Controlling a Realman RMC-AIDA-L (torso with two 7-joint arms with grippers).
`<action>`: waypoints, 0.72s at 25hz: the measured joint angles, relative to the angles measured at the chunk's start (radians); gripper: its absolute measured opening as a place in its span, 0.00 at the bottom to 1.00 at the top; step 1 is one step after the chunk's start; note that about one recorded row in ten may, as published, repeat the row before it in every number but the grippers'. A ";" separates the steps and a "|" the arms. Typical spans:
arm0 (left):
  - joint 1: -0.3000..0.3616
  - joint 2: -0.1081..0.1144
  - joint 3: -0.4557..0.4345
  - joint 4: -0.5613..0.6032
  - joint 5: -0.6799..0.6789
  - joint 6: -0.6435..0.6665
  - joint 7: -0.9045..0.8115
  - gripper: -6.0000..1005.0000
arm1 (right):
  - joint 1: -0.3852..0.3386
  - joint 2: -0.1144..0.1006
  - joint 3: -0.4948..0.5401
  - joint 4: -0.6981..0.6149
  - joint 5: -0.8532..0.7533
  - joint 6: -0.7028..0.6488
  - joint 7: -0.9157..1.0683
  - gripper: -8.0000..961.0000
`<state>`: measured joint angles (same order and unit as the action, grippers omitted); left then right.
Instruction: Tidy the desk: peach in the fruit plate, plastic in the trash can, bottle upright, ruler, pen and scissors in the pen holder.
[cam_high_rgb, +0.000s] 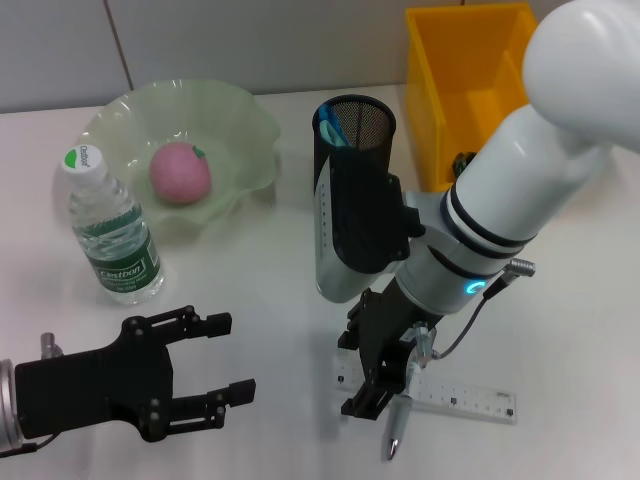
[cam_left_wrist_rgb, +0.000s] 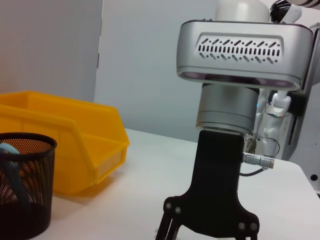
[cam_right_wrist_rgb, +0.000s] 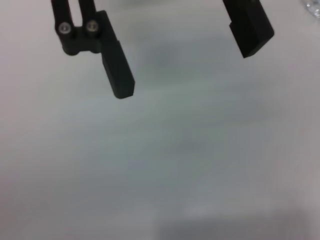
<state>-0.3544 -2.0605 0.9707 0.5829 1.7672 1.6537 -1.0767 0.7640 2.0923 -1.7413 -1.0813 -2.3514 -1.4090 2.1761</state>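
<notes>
the right end effector (cam_high_rgb: 385, 385) hangs over the white surface (cam_high_rgb: 560, 330), open, just above a silver pen and a clear plastic ruler (cam_high_rgb: 462, 397) lying flat. the left end effector (cam_high_rgb: 225, 360) hovers open near the upright clear water bottle (cam_high_rgb: 110, 225). a pink peach (cam_high_rgb: 180, 173) sits in the pale green wavy fruit plate (cam_high_rgb: 240, 110); the black mesh pen holder (cam_high_rgb: 355, 130) stands beside a yellow plastic bin (cam_high_rgb: 445, 90).

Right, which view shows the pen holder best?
The head view: the pen holder shows its whole rim and its inside. The left wrist view has only part of it, cut by the frame; the right wrist view, none of it.
</notes>
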 joint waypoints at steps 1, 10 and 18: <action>0.001 0.000 0.001 0.000 0.000 -0.001 0.000 0.78 | 0.000 0.000 -0.005 0.001 0.000 0.003 0.000 0.83; 0.003 -0.001 -0.005 -0.011 0.000 0.002 0.000 0.78 | 0.000 0.000 -0.011 0.003 -0.002 0.007 0.001 0.83; 0.002 -0.001 -0.006 -0.011 0.000 0.001 0.000 0.78 | 0.000 0.000 -0.011 0.005 -0.006 0.018 0.001 0.74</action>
<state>-0.3523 -2.0617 0.9648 0.5722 1.7671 1.6546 -1.0768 0.7638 2.0923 -1.7518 -1.0759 -2.3572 -1.3910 2.1767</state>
